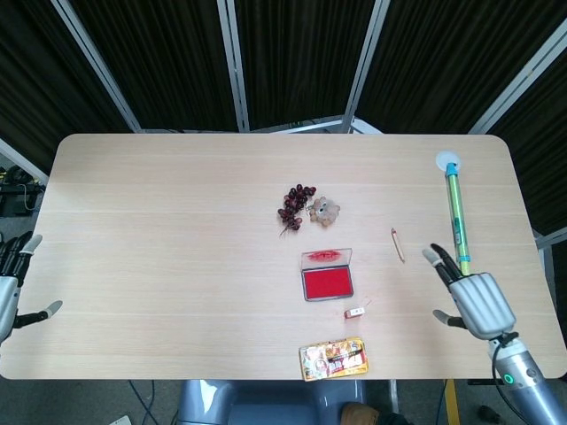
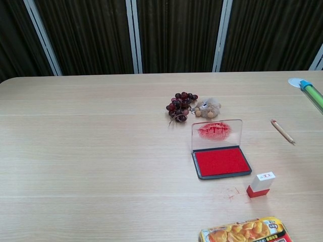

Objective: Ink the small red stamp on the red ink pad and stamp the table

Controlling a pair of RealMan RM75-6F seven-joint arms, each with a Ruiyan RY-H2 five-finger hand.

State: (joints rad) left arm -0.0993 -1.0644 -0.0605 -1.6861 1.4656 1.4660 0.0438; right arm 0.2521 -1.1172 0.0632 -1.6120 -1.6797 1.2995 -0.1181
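The small red stamp (image 1: 355, 312) (image 2: 261, 184) stands upright on the table just right of and in front of the red ink pad (image 1: 326, 282) (image 2: 221, 161), whose clear lid stands raised behind it. Faint red marks lie on the wood beside the stamp. My right hand (image 1: 472, 297) hovers over the table's right side, well to the right of the stamp, fingers spread and holding nothing. My left hand (image 1: 11, 288) hangs off the table's left edge, fingers apart and holding nothing. Neither hand shows in the chest view.
A bunch of dark grapes (image 1: 295, 206) (image 2: 180, 106) and a small plush toy (image 1: 324, 211) (image 2: 208, 107) lie behind the pad. A thin pencil (image 1: 398, 244) (image 2: 282, 131) lies to the right, a green-blue pump tube (image 1: 456, 226) farther right, a snack packet (image 1: 335, 359) (image 2: 246, 232) at the front edge.
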